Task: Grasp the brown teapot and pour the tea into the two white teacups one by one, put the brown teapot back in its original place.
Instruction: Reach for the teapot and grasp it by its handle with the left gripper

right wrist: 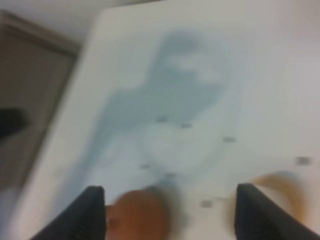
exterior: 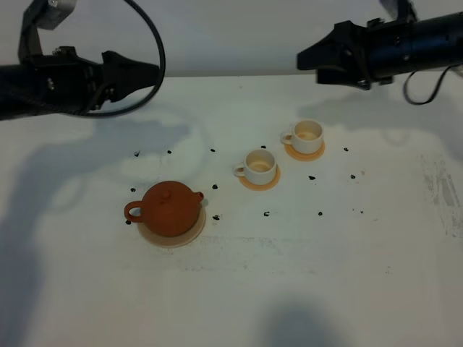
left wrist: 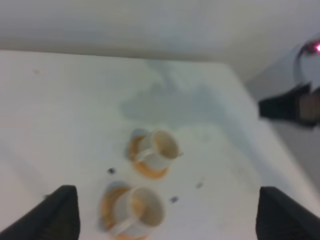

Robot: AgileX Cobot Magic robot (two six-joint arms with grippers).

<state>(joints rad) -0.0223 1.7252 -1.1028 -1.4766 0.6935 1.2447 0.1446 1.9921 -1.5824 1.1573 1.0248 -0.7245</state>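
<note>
Brown teapot (exterior: 170,208) upright on pale-beige coaster (exterior: 171,241), loop handle toward left arm's side, untouched. Left tool (left wrist: 165,190) spread wide, held high; right tool (right wrist: 169,187) likewise spread. Advice: left tool straddles handle, pinches firmly, lifts level, spout toward white teacups (exterior: 260,166).

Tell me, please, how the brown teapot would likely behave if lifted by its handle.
The brown teapot looks like rigid clay, so probably stiff, fragile and heavy. Its loop handle sits at one side, so it may tilt when lifted. Its knobbed lid might slip off when tipped.
</note>
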